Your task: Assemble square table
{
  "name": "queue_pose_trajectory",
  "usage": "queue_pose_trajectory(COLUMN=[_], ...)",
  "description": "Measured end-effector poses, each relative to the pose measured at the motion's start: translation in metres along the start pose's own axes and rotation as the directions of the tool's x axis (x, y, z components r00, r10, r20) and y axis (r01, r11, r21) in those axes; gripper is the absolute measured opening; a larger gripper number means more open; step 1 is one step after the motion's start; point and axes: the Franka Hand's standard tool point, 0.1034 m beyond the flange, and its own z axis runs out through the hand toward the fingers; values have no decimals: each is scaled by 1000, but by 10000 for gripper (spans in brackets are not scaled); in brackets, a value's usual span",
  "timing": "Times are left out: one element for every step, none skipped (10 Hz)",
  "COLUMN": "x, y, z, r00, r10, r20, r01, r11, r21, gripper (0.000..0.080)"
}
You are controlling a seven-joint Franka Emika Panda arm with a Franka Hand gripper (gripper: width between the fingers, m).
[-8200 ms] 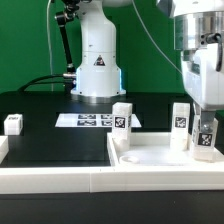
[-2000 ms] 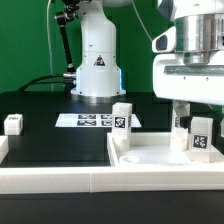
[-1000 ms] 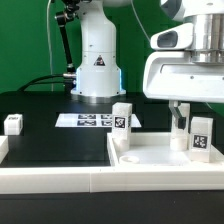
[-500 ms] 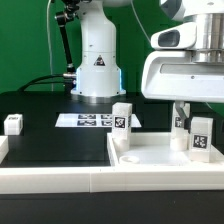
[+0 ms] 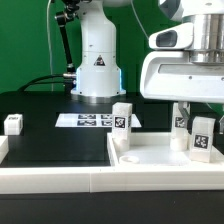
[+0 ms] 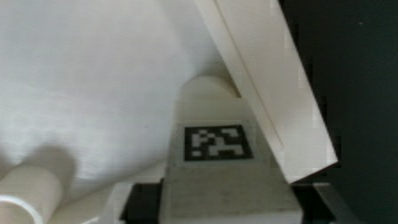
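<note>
Our claw (image 6: 222,203), clamped on the upright leg (image 5: 202,138) standing on the square slab (image 5: 150,158) just inside its raised rim (image 6: 267,80), should in our judgement hold that leg vertical, press down lightly and turn it without slipping.

The marker board (image 5: 85,120) lies flat on the black table (image 5: 55,142). A long white wall (image 5: 50,178) borders the near edge, and a green backdrop (image 5: 25,40) stands behind.

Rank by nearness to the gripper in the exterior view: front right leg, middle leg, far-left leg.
1. Front right leg, just beneath the gripper.
2. Middle leg, mid-frame, toward the view's left.
3. Far-left leg, alone at the left edge.
</note>
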Motion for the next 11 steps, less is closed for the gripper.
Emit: queue_pose_trajectory(x=[-1, -1, -2, -2, -1, -1, -2, -3, -3, -3, -3], y=[1, 2, 2, 3, 3, 4, 3, 3, 3, 3, 3], z=[1, 1, 1, 1, 1, 1, 1, 1, 1, 1, 1], r00=[993, 964, 934, 902, 852, 797, 724, 670, 604, 569, 515], r10=[118, 265, 358, 432, 523, 604, 689, 742, 797, 822, 857], r20=[1, -2, -2, 0, 1, 5, 10, 10, 11, 13, 20], r01=[-118, -265, -358, -432, -523, -604, -690, -743, -797, -822, -857], r11=[993, 964, 934, 902, 852, 796, 724, 670, 604, 569, 515], r21=[4, 17, 18, 18, 18, 18, 15, 13, 13, 12, 8], gripper=[290, 290, 290, 290, 290, 290, 290, 290, 290, 290, 290])
